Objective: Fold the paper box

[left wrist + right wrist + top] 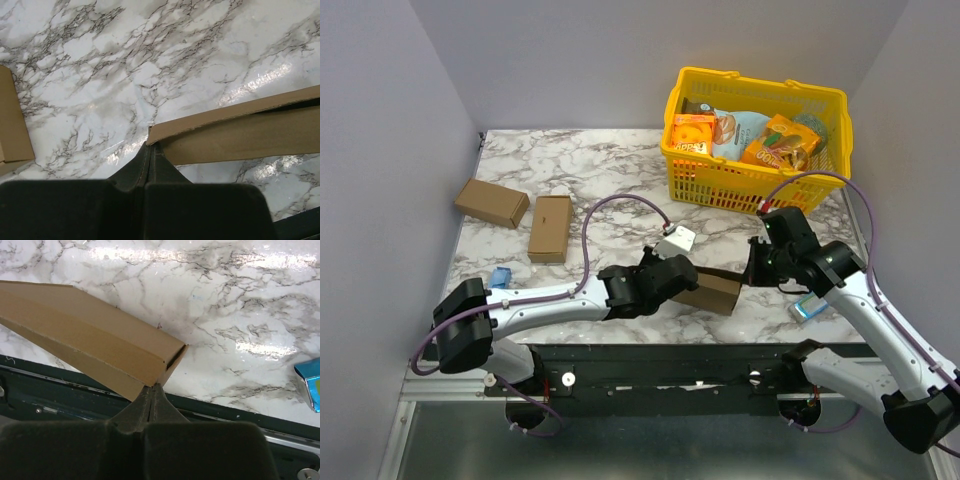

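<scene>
The paper box [712,292] is a long brown cardboard piece, partly open, near the table's front edge between both arms. My left gripper [655,269] is shut at its left end. In the left wrist view the closed gripper [151,146] pinches the corner of the paper box [240,135], whose edge runs off to the right. My right gripper [752,272] is shut at the right end. In the right wrist view the closed gripper [156,387] grips the lower corner of the paper box [100,340], which sits tilted over the table's front edge.
Two smaller cardboard boxes [492,203] [550,228] lie at the left; one [12,125] shows in the left wrist view. A yellow basket [757,80] of groceries stands at the back right. Two blue packets [500,277] [807,309] [309,385] lie nearby.
</scene>
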`<state>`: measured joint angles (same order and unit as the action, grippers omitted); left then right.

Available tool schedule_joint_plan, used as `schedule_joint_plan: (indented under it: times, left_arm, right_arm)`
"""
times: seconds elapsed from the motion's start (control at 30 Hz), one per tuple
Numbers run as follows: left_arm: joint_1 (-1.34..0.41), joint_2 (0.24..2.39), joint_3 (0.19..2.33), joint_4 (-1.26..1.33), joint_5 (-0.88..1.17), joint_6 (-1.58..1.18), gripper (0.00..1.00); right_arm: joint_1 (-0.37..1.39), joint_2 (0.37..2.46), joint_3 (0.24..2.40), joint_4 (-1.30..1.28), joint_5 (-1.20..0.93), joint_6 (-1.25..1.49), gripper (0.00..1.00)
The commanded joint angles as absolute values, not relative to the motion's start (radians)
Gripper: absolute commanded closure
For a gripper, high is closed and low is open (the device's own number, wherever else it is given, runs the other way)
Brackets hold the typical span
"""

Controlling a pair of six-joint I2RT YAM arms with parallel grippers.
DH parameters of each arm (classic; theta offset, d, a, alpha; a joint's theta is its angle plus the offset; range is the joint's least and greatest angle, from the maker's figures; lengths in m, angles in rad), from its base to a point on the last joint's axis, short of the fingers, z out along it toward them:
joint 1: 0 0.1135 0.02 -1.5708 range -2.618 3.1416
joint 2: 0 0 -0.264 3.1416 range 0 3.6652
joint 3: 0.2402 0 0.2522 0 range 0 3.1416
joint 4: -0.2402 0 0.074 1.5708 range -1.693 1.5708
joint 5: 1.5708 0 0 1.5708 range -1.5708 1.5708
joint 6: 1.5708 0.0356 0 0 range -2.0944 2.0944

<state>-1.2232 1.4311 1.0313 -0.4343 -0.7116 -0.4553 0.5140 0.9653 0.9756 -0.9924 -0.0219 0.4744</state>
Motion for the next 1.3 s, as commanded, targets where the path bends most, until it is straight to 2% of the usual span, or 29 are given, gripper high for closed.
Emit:
schedule_joint_plan:
  times: [0.0, 0.43, 1.27]
  left_arm:
    - [-1.255, 1.525, 1.012, -0.612, -0.629, -0.451, 1.00]
    - [-1.290, 1.585, 1.023, -0.632, -0.681, -0.410, 1.00]
    - [-1.365, 1.736, 1.097, -0.687, -0.759, -0.411, 1.00]
  right_arm:
    - [0.486, 0.968, 0.959, -0.874, -0.228, 0.454, 0.99]
    - [0.344, 0.985, 0.959, -0.897, -0.373, 0.362, 0.99]
    - [0.268, 0.968, 0.945, -0.920, -0.506, 0.331, 0.99]
